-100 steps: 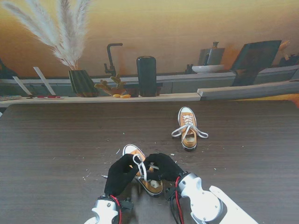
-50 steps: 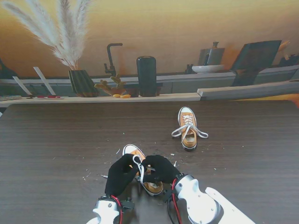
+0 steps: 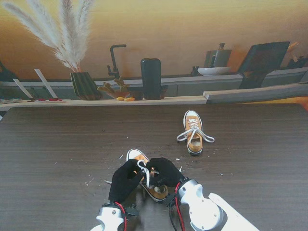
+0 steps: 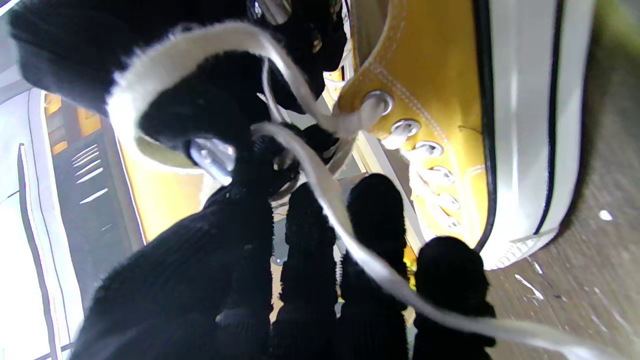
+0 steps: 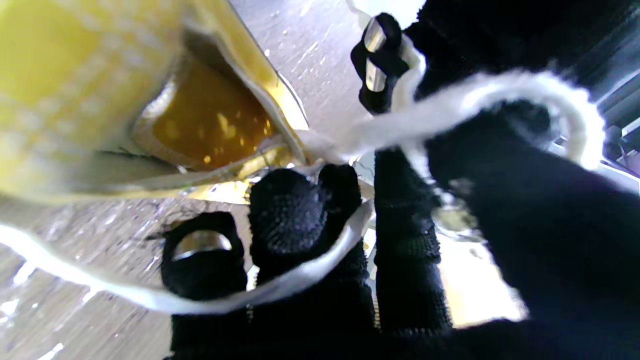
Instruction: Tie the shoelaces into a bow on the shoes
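Two black-gloved hands met over the near mustard-yellow canvas sneaker [image 3: 153,188]: the left hand [image 3: 125,179] and right hand [image 3: 165,172] each pinched its white flat shoelace [image 3: 146,174], fingers curled around loops. Two sneakers lay on the dark wooden table [image 3: 57,149]; the second [image 3: 194,132], farther right, had its laces tied in a bow. Open tabletop stretched on every side.

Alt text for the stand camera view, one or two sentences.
Two black-gloved hands, left hand and right hand, meet over the near yellow sneaker, holding its white lace up between them. A second yellow sneaker lies farther away, to the right.
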